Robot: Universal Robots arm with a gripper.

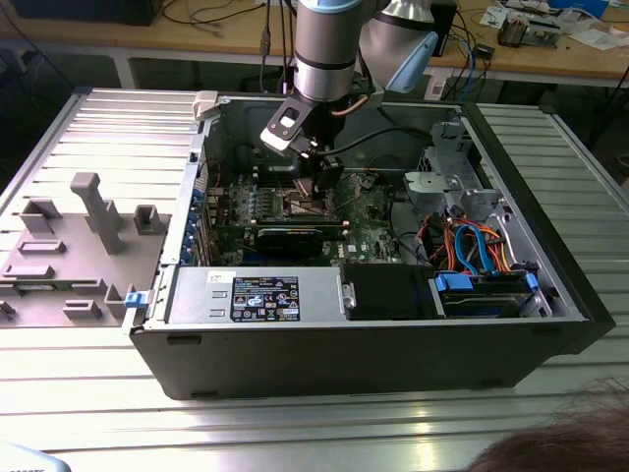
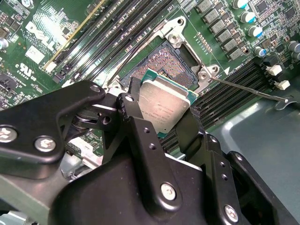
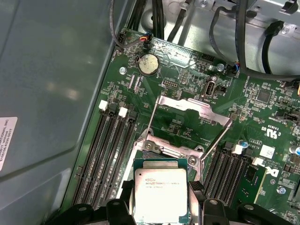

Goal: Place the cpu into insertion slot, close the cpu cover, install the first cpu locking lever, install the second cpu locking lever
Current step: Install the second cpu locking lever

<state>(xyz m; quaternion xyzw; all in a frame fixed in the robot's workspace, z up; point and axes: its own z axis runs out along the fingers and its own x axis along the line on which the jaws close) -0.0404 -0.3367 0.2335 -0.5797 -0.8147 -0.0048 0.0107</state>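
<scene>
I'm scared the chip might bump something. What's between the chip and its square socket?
Nothing. In the second wrist view the gripper holds the cpu right at the insertion slot, whose open middle is bare.

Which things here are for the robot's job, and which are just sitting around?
For the job:
claw, shut on the cpu
insertion slot, open and bare
cpu cover, swung open
locking levers, unlatched

Just sitting around:
round battery
memory slots
black graphics card
orange and blue cables
</scene>
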